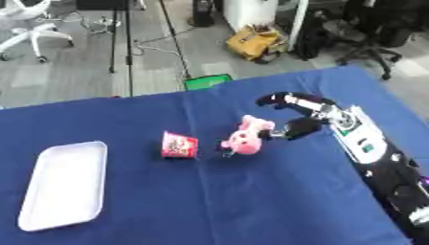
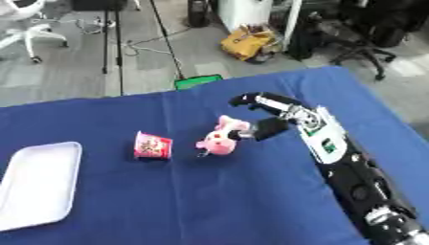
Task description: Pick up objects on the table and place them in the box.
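Observation:
A pink plush toy (image 1: 244,137) lies near the middle of the blue table (image 1: 251,201). My right hand (image 1: 300,117) reaches in from the right, just to the toy's right, open: its fingers (image 1: 276,99) arch above and behind the toy, its thumb (image 1: 289,130) points at the toy's side. Whether the thumb touches the toy I cannot tell. A small red cup (image 1: 178,145) lies to the toy's left. The white tray-like box (image 1: 65,183) rests at the table's left edge. My left hand shows in neither view.
My right forearm (image 2: 352,177) crosses the table's right side. Beyond the far table edge are a green item (image 1: 207,81), a yellow bag (image 1: 254,42), office chairs and stand legs on the floor.

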Tool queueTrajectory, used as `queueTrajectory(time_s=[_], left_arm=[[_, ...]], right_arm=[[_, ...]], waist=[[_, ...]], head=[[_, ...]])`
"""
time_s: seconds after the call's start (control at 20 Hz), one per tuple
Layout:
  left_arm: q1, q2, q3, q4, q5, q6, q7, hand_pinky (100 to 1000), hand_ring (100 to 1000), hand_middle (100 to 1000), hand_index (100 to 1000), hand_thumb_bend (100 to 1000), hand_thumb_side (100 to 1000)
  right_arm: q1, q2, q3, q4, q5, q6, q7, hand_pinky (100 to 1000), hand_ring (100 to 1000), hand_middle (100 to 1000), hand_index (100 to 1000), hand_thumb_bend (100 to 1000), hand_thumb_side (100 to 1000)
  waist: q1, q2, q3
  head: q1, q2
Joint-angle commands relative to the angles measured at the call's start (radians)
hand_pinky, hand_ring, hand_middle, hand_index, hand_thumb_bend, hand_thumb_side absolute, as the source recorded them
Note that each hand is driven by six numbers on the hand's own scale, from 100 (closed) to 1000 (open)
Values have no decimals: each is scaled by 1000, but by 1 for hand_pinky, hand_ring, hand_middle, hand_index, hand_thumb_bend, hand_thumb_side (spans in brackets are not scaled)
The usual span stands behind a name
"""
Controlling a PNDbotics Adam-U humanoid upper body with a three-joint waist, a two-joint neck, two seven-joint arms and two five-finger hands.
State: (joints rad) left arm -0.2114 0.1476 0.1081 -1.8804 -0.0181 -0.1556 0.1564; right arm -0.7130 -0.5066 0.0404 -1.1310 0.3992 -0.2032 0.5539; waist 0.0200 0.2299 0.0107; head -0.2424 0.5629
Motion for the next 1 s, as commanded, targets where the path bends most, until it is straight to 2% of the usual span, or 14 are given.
queueTrajectory(time_s=[0.05,0.5,1.0], left_arm=[[-7,9,2,-12,-1,-1,-4,673,729,793,845,504,758],[-9,8,-1,-12,0,-1,-6,673,728,793,846,503,758],[-10,8,-2,-12,1,-1,-7,674,728,793,846,502,759]], right_arm=[[-33,4,3,22,16,1,11,948,985,880,923,585,413],[-76,60,20,130,88,-7,16,947,983,878,923,589,416],[-89,76,33,188,206,-42,10,941,976,877,924,602,421]], waist=[[-13,-26,1],[-11,-28,9],[-12,-27,15]], head=[[-4,5],[-11,7],[-15,9]])
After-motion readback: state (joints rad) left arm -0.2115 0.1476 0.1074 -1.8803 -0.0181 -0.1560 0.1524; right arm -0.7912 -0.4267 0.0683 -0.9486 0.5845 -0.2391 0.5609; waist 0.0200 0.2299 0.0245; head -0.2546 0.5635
